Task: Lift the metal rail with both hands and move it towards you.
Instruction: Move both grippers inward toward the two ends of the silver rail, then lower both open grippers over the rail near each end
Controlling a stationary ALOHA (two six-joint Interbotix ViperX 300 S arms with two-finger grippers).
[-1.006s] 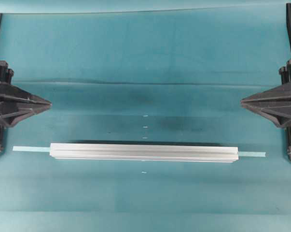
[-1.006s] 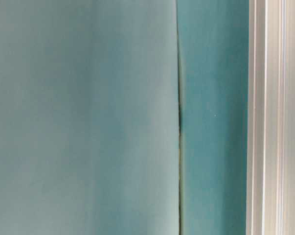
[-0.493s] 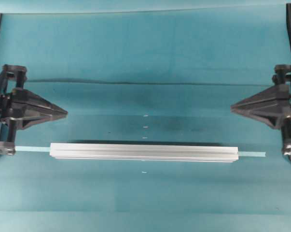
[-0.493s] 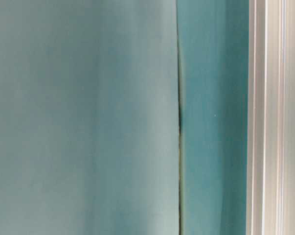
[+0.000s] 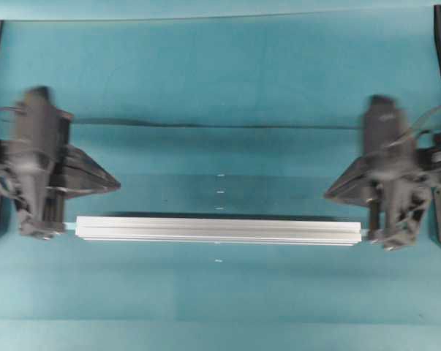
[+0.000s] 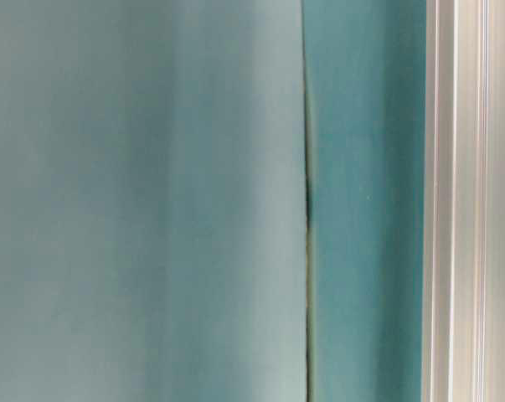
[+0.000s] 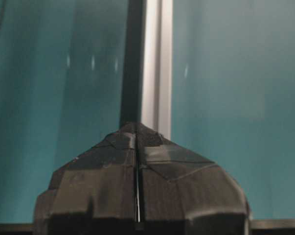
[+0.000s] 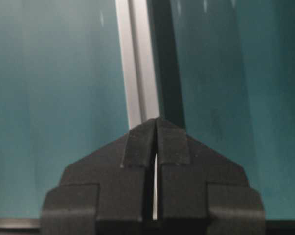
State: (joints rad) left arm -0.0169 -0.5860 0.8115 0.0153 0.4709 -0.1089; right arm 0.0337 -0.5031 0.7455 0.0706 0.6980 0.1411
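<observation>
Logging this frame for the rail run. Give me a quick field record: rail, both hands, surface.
rail: long silver grooved aluminium bar, flat on table, lying left to right
left hand: black lattice-fingered, shut, near bar's left end, holding nothing
right hand: black lattice-fingered, shut, near bar's right end, holding nothing
surface: teal table cover
blur: both arms smeared in overhead view

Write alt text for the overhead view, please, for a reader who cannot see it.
A long silver metal rail lies across a teal table. The left tool and right tool, both black, shut and blurred, point inward just behind the rail's two ends.
</observation>
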